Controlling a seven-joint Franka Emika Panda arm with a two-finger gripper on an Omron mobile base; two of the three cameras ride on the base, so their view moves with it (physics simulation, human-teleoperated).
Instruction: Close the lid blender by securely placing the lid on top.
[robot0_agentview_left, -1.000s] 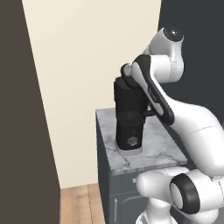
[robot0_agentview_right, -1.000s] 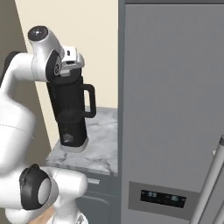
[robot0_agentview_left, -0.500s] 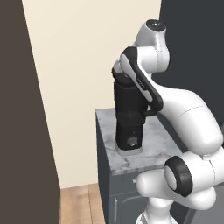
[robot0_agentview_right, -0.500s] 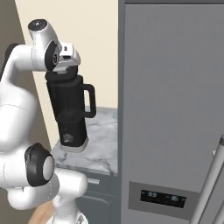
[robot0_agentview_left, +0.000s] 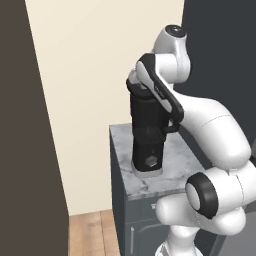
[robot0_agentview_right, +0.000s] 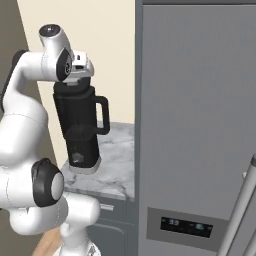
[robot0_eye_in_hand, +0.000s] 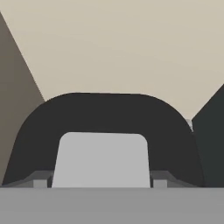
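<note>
In the hand view, the fingers bracket the pale grey knob of the lid, closed on it. The lid sits on top of the blender, which stands upright on the marble table, beside the refrigerator.

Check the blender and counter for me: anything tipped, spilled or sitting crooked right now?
Nothing stands out. The blender stands upright on the marble counter, with no spill around its foot. In the hand view the lid looks level under the gripper, whose fingertips flank the grey knob.
</note>
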